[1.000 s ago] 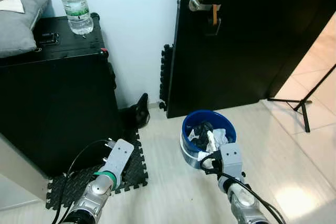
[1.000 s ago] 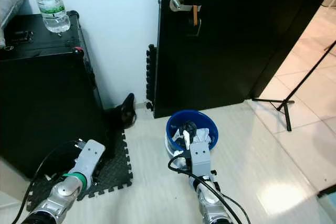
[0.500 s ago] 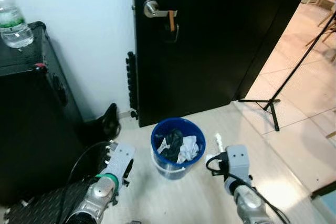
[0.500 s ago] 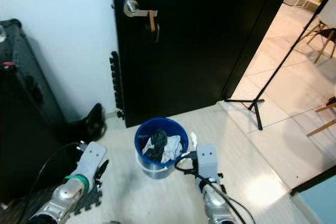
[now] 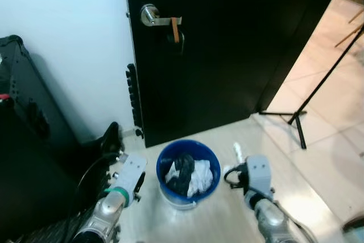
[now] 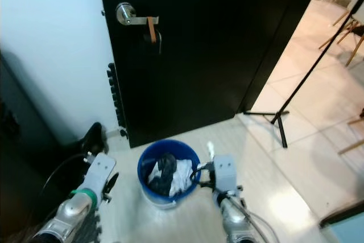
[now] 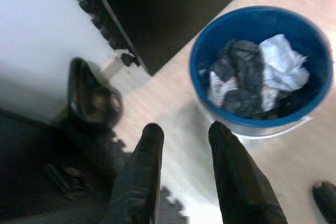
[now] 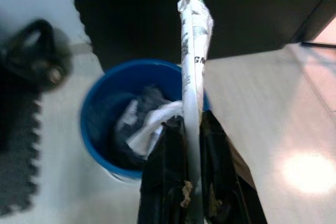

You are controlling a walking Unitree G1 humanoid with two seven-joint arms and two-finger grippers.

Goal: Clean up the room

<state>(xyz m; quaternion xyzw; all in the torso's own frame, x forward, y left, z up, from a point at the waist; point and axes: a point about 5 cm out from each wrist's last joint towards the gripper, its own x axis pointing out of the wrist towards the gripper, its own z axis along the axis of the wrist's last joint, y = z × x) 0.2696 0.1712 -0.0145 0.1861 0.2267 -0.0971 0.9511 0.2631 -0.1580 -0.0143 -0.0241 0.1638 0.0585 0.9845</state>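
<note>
Two pincers flank the blue bucket (image 5: 188,173) on the pale floor (image 5: 318,163); the right pincer (image 8: 192,124) is clamped on a twisted strip of white printed paper (image 8: 193,51), the strip standing up between its black fingers (image 8: 163,177) with its long axis running along them and its free end rising well past the tips; the bucket sits just beyond and to the inner side of that pincer, so the paper's middle already overlaps the rim in the right wrist view, and the judgement is that a short reach inward and forward would put the strip over the opening before letting go. The left pincer (image 7: 184,129) hangs on the bucket's other side, its fingers (image 7: 144,161) parted a moderate way with nothing between them; the bucket lies ahead of it and toward the robot's middle, near but apart. Both arms are about equally close to the bucket, yet the loaded right one is the arm the drop turns on.

The bucket already holds crumpled white paper and dark rags (image 7: 241,72); the left wrist view looks down into it more squarely, while the right wrist view gives the print on the strip and the grip. Farther out from the left pincer a dark shoe (image 7: 86,95) stands against the white wall (image 5: 62,44); beyond the bucket is the black door (image 5: 227,44) with its lever handle (image 5: 153,16); out past the right pincer a tripod leg (image 5: 298,120) crosses the tiles.
</note>
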